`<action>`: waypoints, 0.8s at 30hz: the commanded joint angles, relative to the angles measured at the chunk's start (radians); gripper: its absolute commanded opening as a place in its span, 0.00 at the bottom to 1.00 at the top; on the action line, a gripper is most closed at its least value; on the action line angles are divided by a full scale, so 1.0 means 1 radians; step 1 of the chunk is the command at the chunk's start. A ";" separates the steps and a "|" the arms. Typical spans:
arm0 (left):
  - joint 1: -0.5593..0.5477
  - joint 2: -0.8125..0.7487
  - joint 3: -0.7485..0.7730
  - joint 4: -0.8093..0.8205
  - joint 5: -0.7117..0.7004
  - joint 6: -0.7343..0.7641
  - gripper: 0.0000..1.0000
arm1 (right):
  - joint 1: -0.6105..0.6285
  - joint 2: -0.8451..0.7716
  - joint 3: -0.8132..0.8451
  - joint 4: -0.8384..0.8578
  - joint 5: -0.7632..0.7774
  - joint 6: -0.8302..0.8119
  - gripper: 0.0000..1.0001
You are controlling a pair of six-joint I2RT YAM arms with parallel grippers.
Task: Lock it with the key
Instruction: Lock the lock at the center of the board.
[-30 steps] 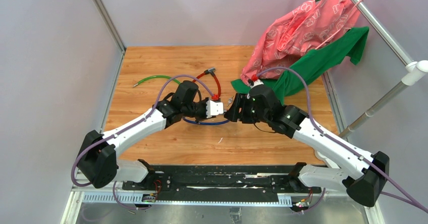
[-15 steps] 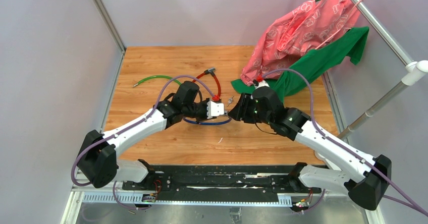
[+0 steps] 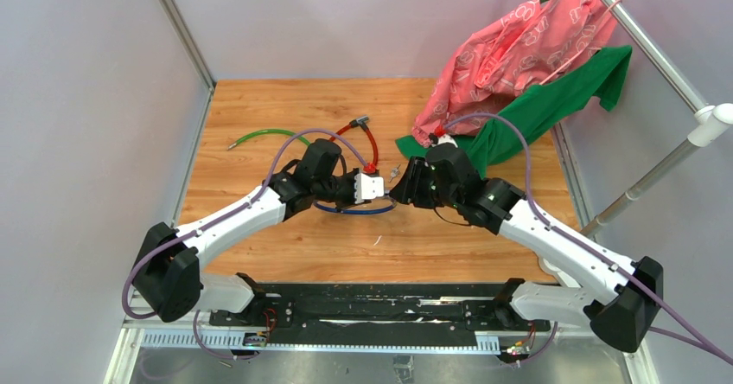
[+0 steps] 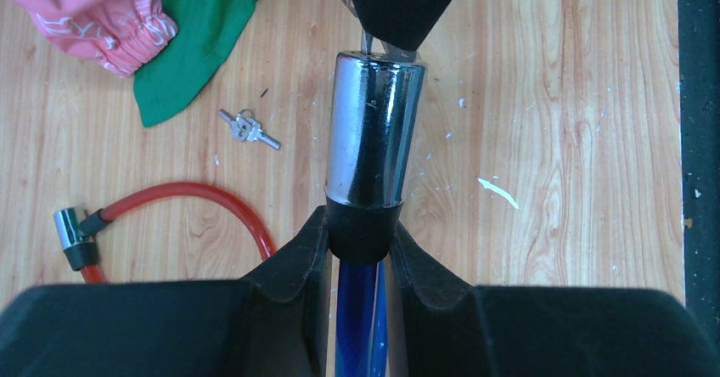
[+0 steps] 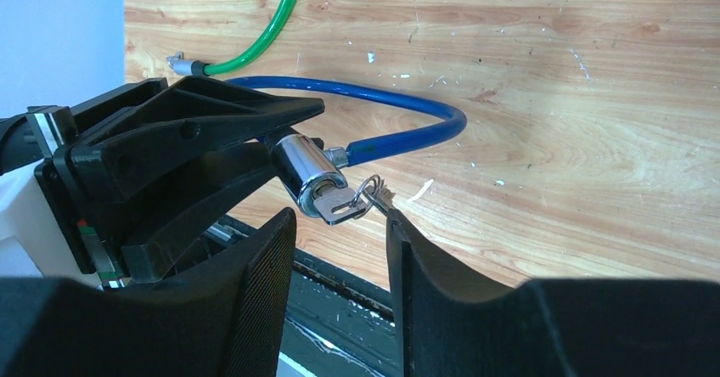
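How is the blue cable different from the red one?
The blue cable is gripped by the left gripper; the red cable lies loose on the table. The blue cable's silver cylinder has a key in it; the red cable's shows none. Both are curved, with silver ends.

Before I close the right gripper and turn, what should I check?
1. Lock held firm: left gripper shut on the lock. Ok.
2. Key seated: the key sits in the lock's end. Ok.
3. Grip on key: right gripper open, a fingertip on either side of the key, not clamped. Ok.
4. Blue cable end in lock: looks plugged in, but how deep, cannot tell.
5. Spare keys out of the way: lying apart from the lock. Ok.
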 commanded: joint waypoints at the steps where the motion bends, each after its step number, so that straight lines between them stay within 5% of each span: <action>1: 0.000 0.026 0.000 -0.041 -0.030 0.011 0.00 | -0.013 -0.016 0.047 -0.055 0.044 -0.002 0.46; 7: 0.000 0.016 -0.010 -0.027 -0.030 0.006 0.00 | -0.047 -0.194 -0.030 0.022 0.020 -0.081 0.51; 12: 0.000 0.012 -0.016 -0.030 -0.035 0.011 0.00 | -0.049 -0.267 -0.143 0.035 0.041 0.069 0.52; 15: 0.000 0.013 -0.018 -0.028 -0.034 0.011 0.00 | -0.049 -0.294 -0.144 0.098 0.027 0.057 0.63; 20: 0.000 0.014 -0.023 0.000 -0.037 -0.002 0.00 | -0.055 -0.284 -0.029 -0.154 0.250 0.220 0.76; 24: 0.000 0.008 -0.030 0.031 -0.046 -0.004 0.00 | -0.098 -0.282 0.073 -0.397 0.313 0.525 0.67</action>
